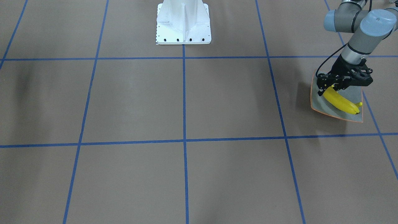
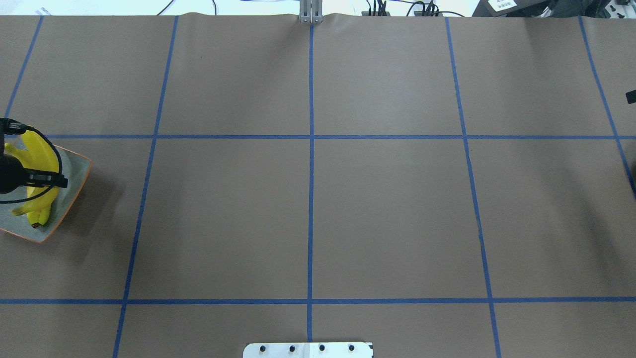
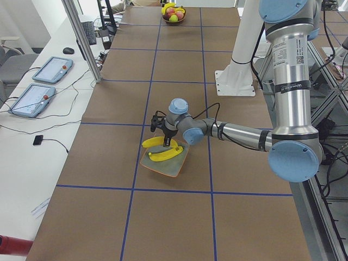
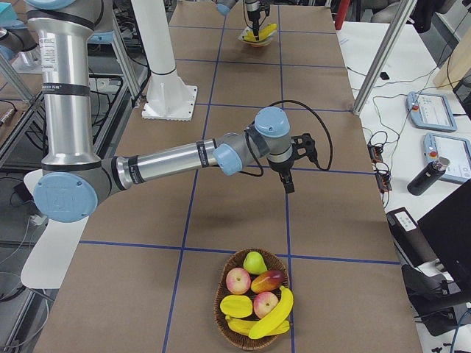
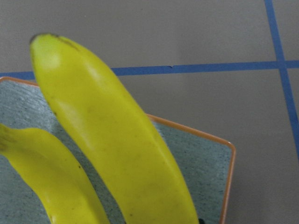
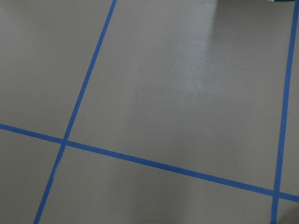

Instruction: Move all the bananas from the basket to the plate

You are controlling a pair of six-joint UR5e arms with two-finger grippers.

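Two bananas point(image 3: 166, 155) rest on the plate point(image 3: 171, 167) just beneath the left gripper point(image 1: 326, 91), one reaching up to its jaws; clamped or apart, I cannot tell. The right gripper point(image 4: 288, 184), wide open, hangs short of the basket point(image 4: 218, 301). Lifting away carelessly could drag one over the rim.

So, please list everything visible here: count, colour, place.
table: one, brown with blue tape lines, under everything.
plate: one, grey, orange rim, robot's left end.
plate bananas: two, yellow, on the plate.
basket: one, brown wicker, robot's right end.
basket bananas: two, yellow, in the basket.
other fruit: about five, red, green, yellow, in the basket.
teach pendants: two, blue-grey, side bench.
left gripper: one, black, over the plate bananas.
right gripper: one, black, above bare table, apart from the basket.
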